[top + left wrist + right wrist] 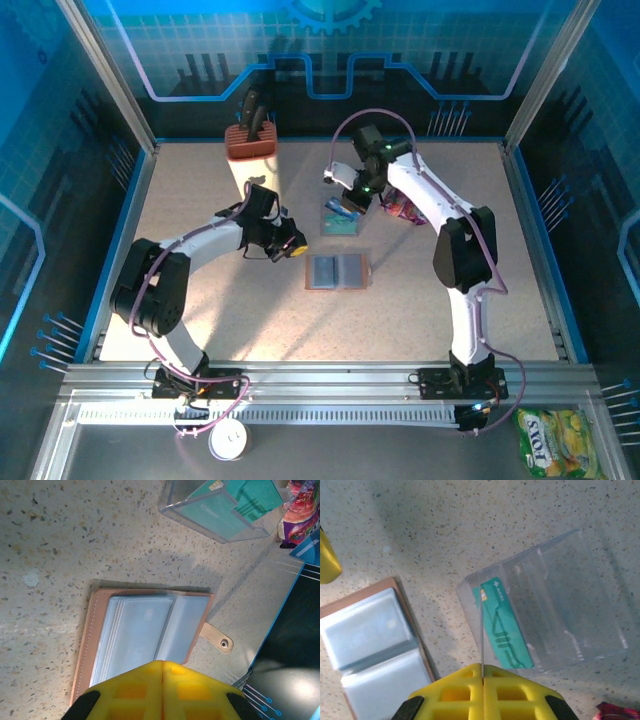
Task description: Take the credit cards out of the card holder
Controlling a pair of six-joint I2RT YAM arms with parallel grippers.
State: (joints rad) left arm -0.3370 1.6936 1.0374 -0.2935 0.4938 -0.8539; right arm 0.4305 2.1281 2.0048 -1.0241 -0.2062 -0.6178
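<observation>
The card holder (pixel 338 271) lies open on the table, blue-grey sleeves up, its snap tab (pixel 220 640) sticking out to one side. It also appears under my left gripper (pixel 163 662) as the card holder (pixel 145 630); that gripper is shut with nothing between its yellow fingers and hovers at the wallet's left edge (pixel 297 249). My right gripper (pixel 482 667) is shut on a thin credit card (pixel 482 630), seen edge-on, above the near wall of a clear plastic tray (pixel 555 605). A teal credit card (pixel 503 625) lies inside that tray. The right gripper (pixel 347 203) hangs over the tray (pixel 340 222).
A purple snack packet (pixel 402 208) lies right of the tray, under the right arm. A brown knife block (pixel 252 148) stands at the back left. Blue walls ring the table. A green snack bag (pixel 558 440) sits outside the front rail.
</observation>
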